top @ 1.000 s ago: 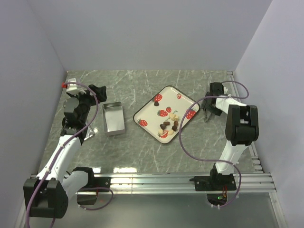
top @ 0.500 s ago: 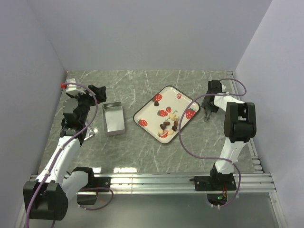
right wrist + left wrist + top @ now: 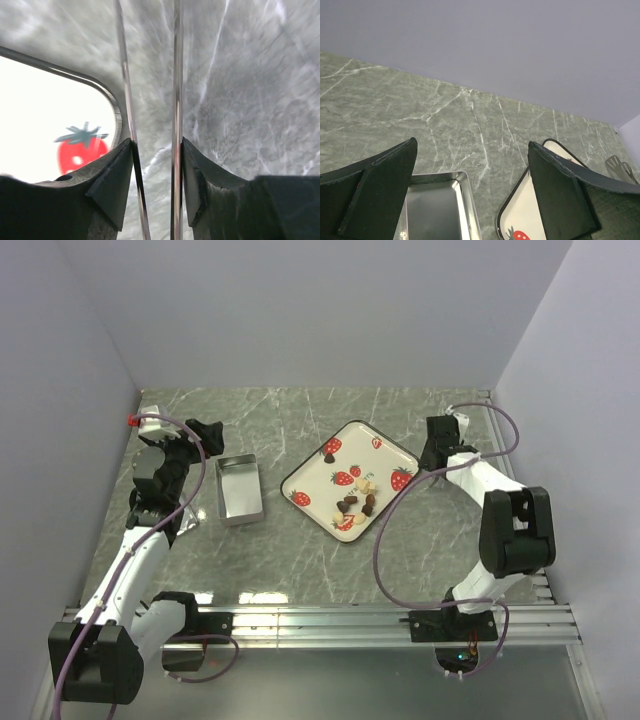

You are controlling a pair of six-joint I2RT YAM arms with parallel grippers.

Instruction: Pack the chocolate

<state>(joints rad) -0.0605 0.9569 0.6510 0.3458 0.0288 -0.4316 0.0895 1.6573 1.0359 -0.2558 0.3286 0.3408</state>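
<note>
Chocolate (image 3: 358,502), a small cluster of dark brown and tan pieces, lies on the near-right part of the strawberry-printed tray (image 3: 365,455). The green marble table (image 3: 300,560) carries that tray at its middle, with the open metal tin (image 3: 238,490) just left of it, apart. The left gripper (image 3: 472,145) hangs over the tin's far end, jaws spread wide and holding nothing. The right gripper (image 3: 157,142), beside the tray's right corner, pinches the two thin arms of metal tongs (image 3: 176,75).
</note>
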